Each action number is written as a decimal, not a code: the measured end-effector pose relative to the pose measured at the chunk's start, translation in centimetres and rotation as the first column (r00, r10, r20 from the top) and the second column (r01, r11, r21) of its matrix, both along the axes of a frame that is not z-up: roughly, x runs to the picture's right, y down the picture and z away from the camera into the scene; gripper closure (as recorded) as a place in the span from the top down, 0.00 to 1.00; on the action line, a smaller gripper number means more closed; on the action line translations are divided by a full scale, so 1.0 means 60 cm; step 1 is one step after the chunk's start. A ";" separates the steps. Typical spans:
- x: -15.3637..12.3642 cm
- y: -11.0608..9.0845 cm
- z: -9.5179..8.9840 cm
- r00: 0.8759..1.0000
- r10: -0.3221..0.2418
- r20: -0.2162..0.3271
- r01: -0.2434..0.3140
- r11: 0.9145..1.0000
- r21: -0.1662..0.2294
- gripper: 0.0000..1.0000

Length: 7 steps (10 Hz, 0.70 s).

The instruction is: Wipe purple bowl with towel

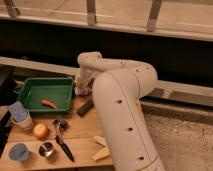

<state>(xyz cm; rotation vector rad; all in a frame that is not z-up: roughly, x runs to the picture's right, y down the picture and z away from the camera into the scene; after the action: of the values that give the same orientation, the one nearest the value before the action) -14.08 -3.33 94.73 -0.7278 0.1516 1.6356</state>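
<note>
Half hides the gripper (82,85) behind the white arm (125,100), low over the far side of the wooden table (82,134), just right of the green tray (30,82). It is closed; cannot tell whether gripping anything. Shows a pale patch (78,80) against it, perhaps cloth, though not for sure.

Finds the purple bowl (81,92) directly beneath the gripper, close beside the tray's right rim; touching the gripper or just apart, cannot tell which. Cannot see into it.

Finds inside the green tray a single long, thin orange-red piece (48,103), lying on the floor toward the front.

Moving outward, meets a dark block (85,107) lying aslant on the table just in front of the bowl, between the tray's near right corner and the arm.

Further left, in front of the tray, notes a stack of pale cups (20,116), bluish at the top, contents not to be told. Beside it, nearer the front, sees a round orange-yellow fruit (40,131) and a black-handled utensil (63,142) lying flat.

At the front edge, counts two upright containers side by side: a blue cup (19,151) and a small metal cup (46,149), dark inside.

Near the arm's lower part, spots yellow pieces (102,152) on the wood.
</note>
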 end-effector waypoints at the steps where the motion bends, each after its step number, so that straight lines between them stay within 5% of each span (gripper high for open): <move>1: 0.013 -0.013 0.012 1.000 0.018 -0.007 -0.018 1.000 -0.003 0.00; 4: 0.032 -0.063 0.046 0.999 0.042 0.019 -0.042 0.999 0.008 0.00; 7: 0.006 -0.064 0.035 0.997 0.024 0.077 -0.025 1.000 0.012 0.00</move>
<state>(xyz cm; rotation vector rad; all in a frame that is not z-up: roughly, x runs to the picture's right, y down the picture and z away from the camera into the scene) -13.74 -7.15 96.82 -0.7844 0.0773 1.6276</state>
